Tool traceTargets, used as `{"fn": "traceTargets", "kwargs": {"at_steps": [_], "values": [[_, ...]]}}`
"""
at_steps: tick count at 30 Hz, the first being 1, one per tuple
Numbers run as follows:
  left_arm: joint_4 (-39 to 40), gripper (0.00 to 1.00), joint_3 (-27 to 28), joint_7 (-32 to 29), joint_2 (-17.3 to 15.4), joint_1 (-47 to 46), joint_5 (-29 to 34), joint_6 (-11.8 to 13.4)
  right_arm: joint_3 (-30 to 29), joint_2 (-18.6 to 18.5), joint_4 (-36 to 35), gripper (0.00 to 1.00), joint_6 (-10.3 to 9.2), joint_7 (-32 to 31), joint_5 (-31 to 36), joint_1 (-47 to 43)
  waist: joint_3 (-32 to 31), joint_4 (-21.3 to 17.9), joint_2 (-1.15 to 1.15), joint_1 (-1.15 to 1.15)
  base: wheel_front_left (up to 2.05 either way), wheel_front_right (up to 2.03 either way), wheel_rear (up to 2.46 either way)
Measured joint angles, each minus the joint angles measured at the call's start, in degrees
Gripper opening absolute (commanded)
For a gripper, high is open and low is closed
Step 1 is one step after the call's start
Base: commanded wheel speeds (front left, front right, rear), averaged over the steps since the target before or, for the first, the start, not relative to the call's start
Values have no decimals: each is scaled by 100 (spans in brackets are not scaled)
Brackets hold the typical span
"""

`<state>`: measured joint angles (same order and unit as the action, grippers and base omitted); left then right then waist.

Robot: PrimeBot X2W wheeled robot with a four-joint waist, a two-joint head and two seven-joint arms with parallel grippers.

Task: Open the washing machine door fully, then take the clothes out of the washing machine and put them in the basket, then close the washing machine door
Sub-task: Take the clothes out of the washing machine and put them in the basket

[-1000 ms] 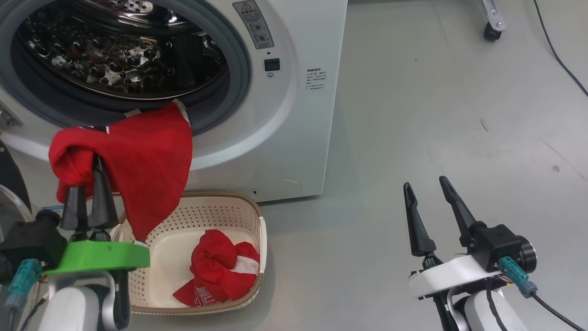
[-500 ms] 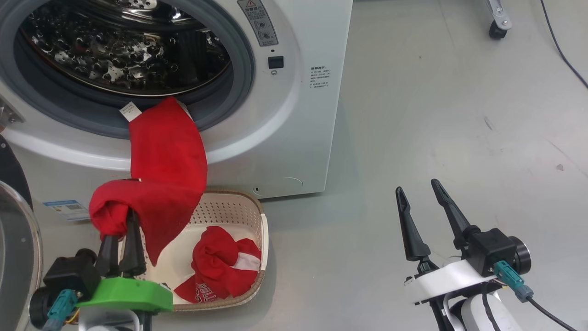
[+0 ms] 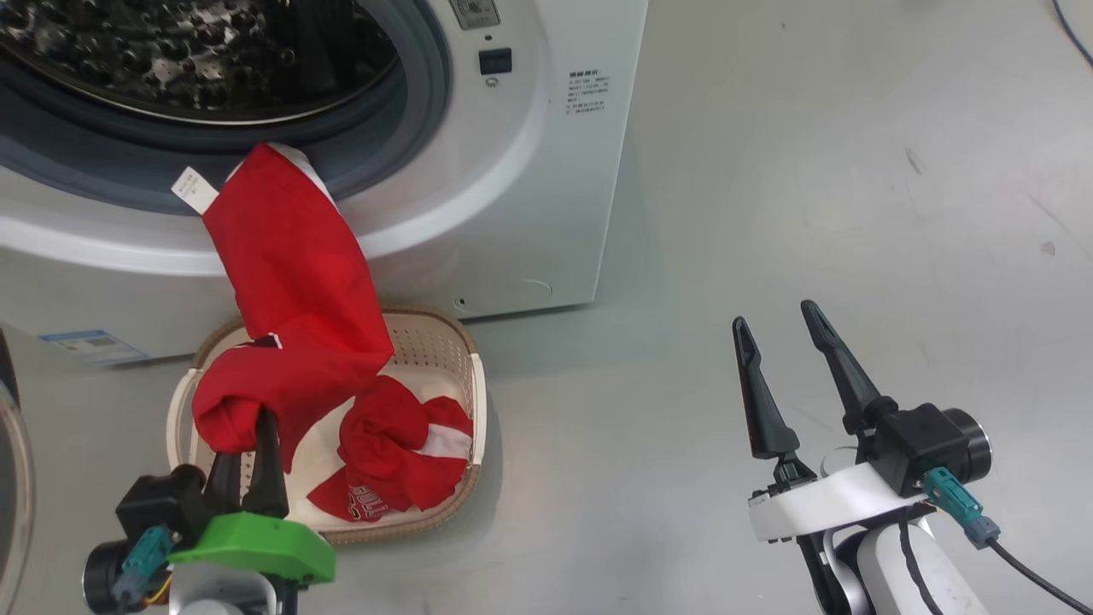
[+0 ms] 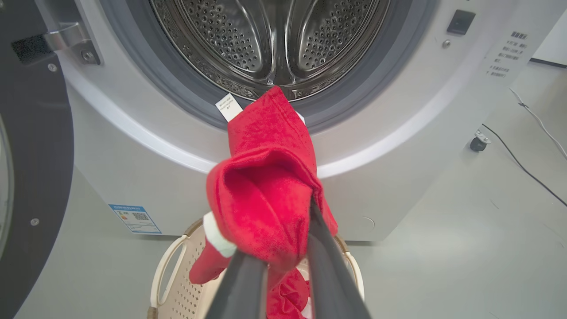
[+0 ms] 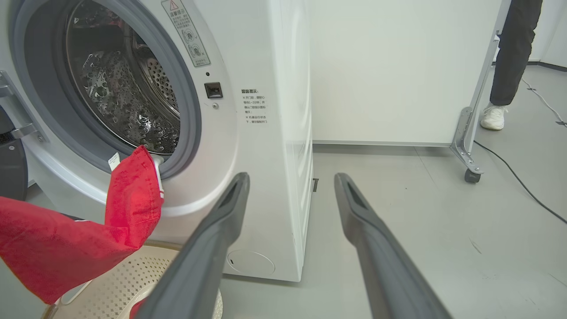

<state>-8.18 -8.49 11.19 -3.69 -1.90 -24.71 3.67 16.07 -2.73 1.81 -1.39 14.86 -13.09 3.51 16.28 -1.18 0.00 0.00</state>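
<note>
The washing machine (image 3: pixel 512 171) stands with its drum mouth uncovered, and the washing machine door (image 4: pixel 35 155) is swung out at the left. One piece of the clothes, a red garment (image 3: pixel 290 282), trails from the drum's lower lip down to my left gripper (image 3: pixel 248 431), which is shut on its bunched end just above the basket (image 3: pixel 474 401). In the left wrist view the fabric (image 4: pixel 261 177) hides only the left finger's tip. A second red garment (image 3: pixel 401 461) with a white stripe lies in the basket. My right gripper (image 3: pixel 773 314) hangs open over the floor to the right, holding nothing.
A person's leg and white shoe (image 5: pixel 491 117) stand at the far right beside a wheeled metal frame (image 5: pixel 471 173). A black cable (image 5: pixel 522 186) runs across the grey floor there. A white wall panel is behind the machine.
The head view has tilted downward. My left gripper has come down with the red garment to just above the basket, stretching the cloth from the drum lip. The right gripper has stayed open.
</note>
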Motion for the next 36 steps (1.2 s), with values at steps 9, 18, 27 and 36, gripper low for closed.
{"fn": "traceTargets", "kwargs": {"at_steps": [9,18,27,36], "values": [[-649,0,25,56,33,-704,0,-44,20,-1,-177,100,1,0,0,302,605,-131,0,0,0,0,0],[-1426,0,175,75,16,-1484,0,-45,94,-7,-325,100,16,0,-42,670,1239,-294,0,0,0,0,0],[-2425,0,300,-133,-96,-2150,-99,-44,151,-10,-364,100,16,0,-101,955,1807,-480,0,0,0,0,0],[-3342,0,289,-363,-122,-2571,-152,-94,163,-10,-353,100,14,0,-101,1178,2192,-651,0,0,0,0,0]]}}
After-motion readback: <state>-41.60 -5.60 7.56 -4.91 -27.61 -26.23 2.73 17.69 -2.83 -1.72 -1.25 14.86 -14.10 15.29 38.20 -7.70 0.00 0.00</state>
